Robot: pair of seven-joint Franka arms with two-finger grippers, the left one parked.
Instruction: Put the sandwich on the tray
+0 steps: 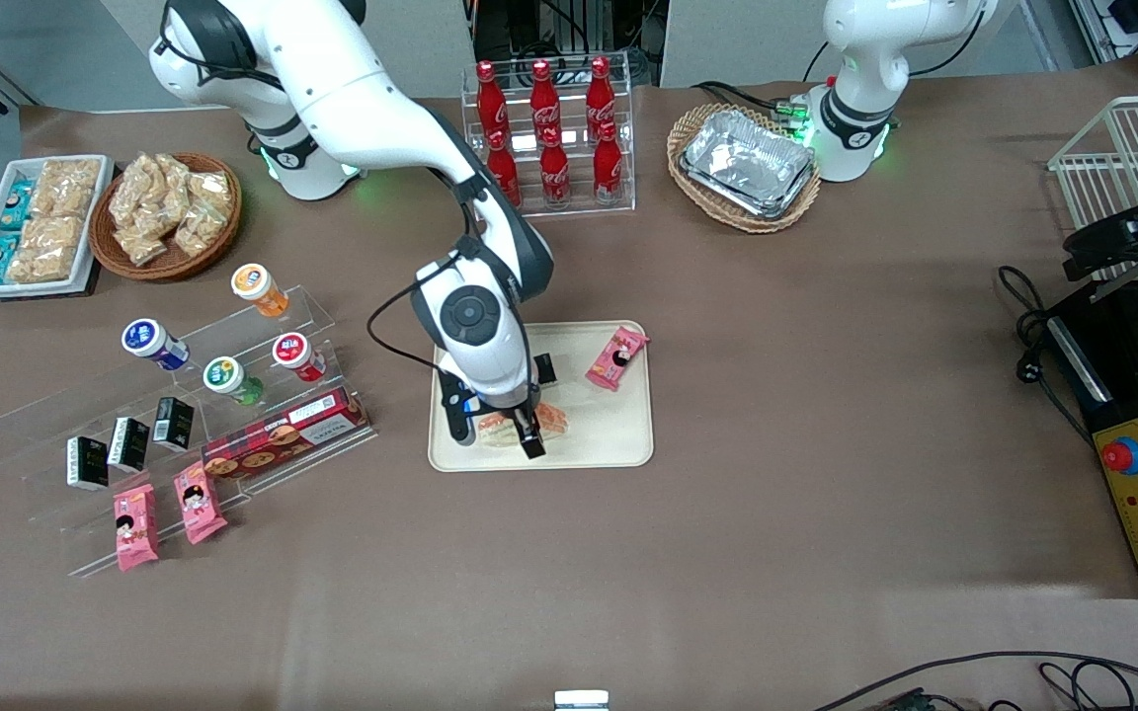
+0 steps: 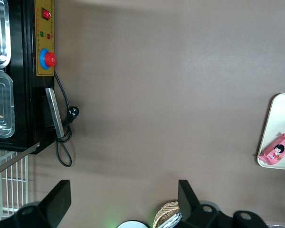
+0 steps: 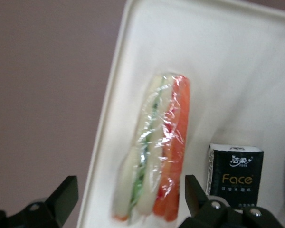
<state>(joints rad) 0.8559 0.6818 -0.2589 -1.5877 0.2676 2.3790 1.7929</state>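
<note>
The sandwich (image 3: 156,152), a plastic-wrapped wedge with an orange-red side, pale bread and green filling, lies on the cream-beige tray (image 3: 237,61). In the front view the sandwich (image 1: 505,427) rests on the tray (image 1: 618,434) near its front edge, mostly under the wrist. My gripper (image 3: 130,197) hangs open just above it, a finger on either side of the wedge with clear gaps, touching nothing. From the front the gripper (image 1: 497,434) is over the tray's part toward the working arm's end.
On the tray a black tissue pack (image 3: 235,176) sits beside the sandwich, and a pink snack packet (image 1: 616,357) lies farther from the front camera. Acrylic shelves with jars and packets (image 1: 233,380) stand toward the working arm's end. A cola bottle rack (image 1: 549,138) stands farther back.
</note>
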